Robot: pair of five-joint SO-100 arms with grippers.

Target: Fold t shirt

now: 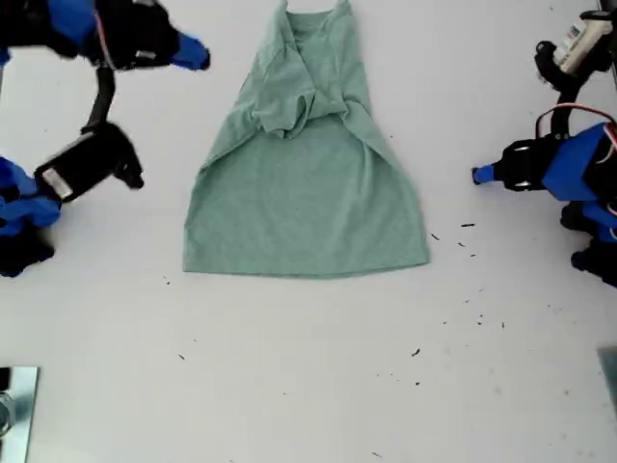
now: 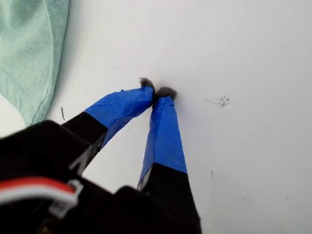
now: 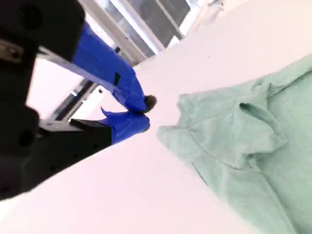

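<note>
The pale green t shirt (image 1: pixel 304 183) lies flat in the middle of the white table, neck toward the exterior view's top and hem toward its bottom. Both sleeves are folded inward over the chest. My first gripper (image 2: pixel 157 90) is shut and empty, its tips on the bare table beside the t shirt's hem corner (image 2: pixel 29 58); it is the blue tip (image 1: pixel 479 175) at the exterior view's right. My second gripper (image 3: pixel 145 113) is shut with nothing in it, a little way off the t shirt's folded upper part (image 3: pixel 234 131); it shows at the exterior view's upper left (image 1: pixel 193 53).
Small dark specks (image 1: pixel 468 225) are scattered on the table toward the exterior view's lower right. A shiny metal object (image 1: pixel 14 405) sits at that view's lower left corner. The arm bases (image 1: pixel 19 217) flank the shirt on both sides.
</note>
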